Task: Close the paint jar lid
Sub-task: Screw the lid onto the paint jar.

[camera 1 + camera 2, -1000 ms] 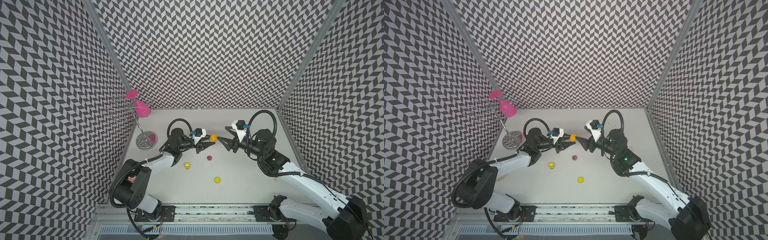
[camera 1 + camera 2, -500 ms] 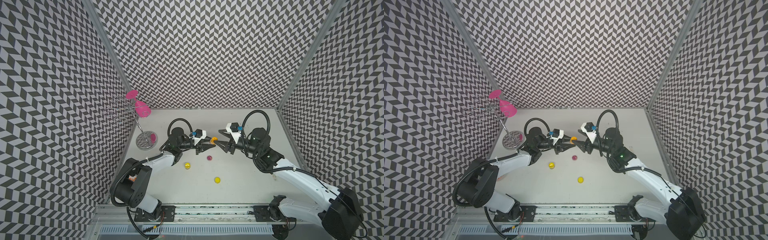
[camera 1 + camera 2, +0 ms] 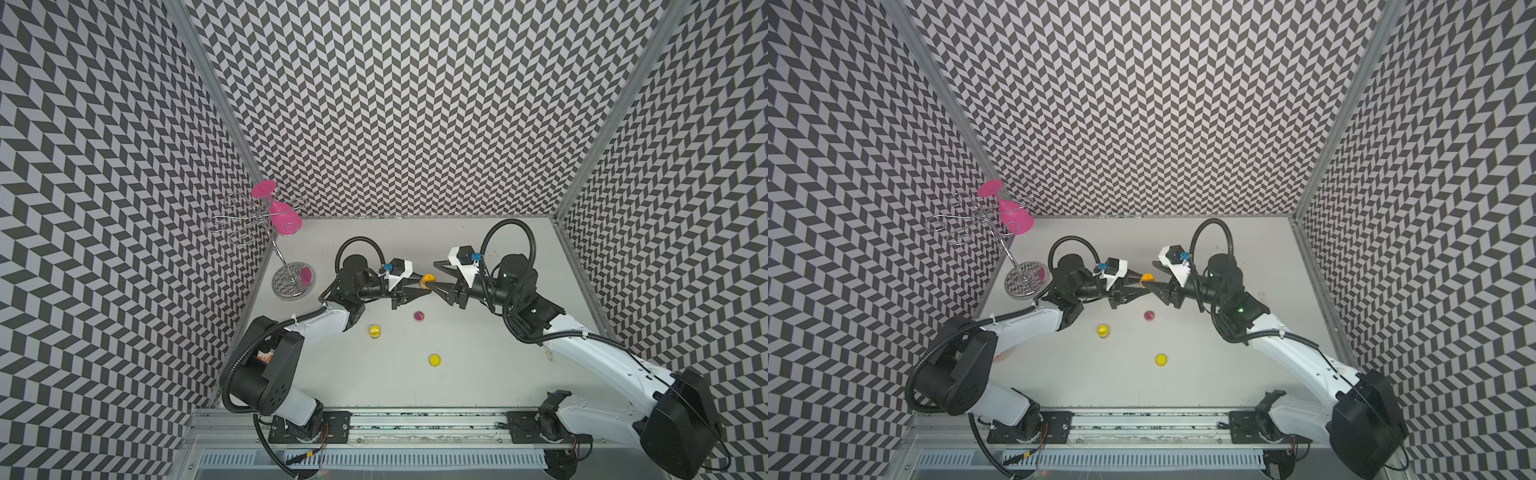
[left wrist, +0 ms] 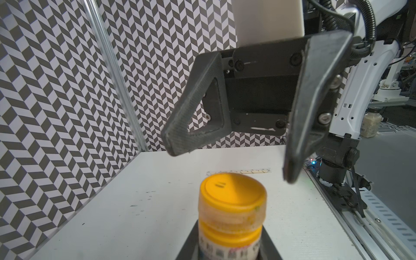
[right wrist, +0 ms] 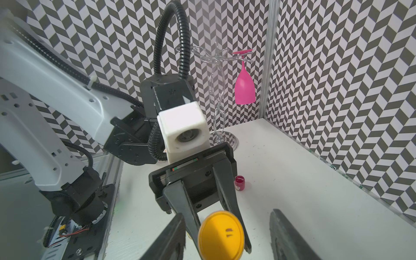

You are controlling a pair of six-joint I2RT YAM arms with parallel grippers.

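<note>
**Work surface.** The white table [image 3: 478, 382] is a matte, lightly scuffed board. Near its far left corner stands a chromed wire glass rack [image 3: 266, 220]. It carries an inverted, smooth pink wine glass [image 3: 283, 217], well apart from the work.

**Holding arm.** The left gripper [image 3: 420, 287] is clamped on the body of the paint jar [image 4: 231, 225] and holds it clear of the table, near the middle. Judged purpose: the jar is fixed so that it cannot turn or slip while the other arm works the closure.

**Working arm.** The right gripper [image 3: 433, 275] faces the jar with jaws apart, holding nothing. Its black, wedge-shaped, fine-textured fingers [image 5: 290, 238] flank the lid [image 5: 221, 234] without touching it, apparently placed to grasp the rim.

**Jar.** A small translucent plastic cylinder with a printed label.

**Lid.** A smooth yellow-orange disc seated on the neck. Whether it is fully tight cannot be told.

**Loose items.** A magenta jar [image 3: 419, 316] and two round yellow items are on the table nearby.
</note>
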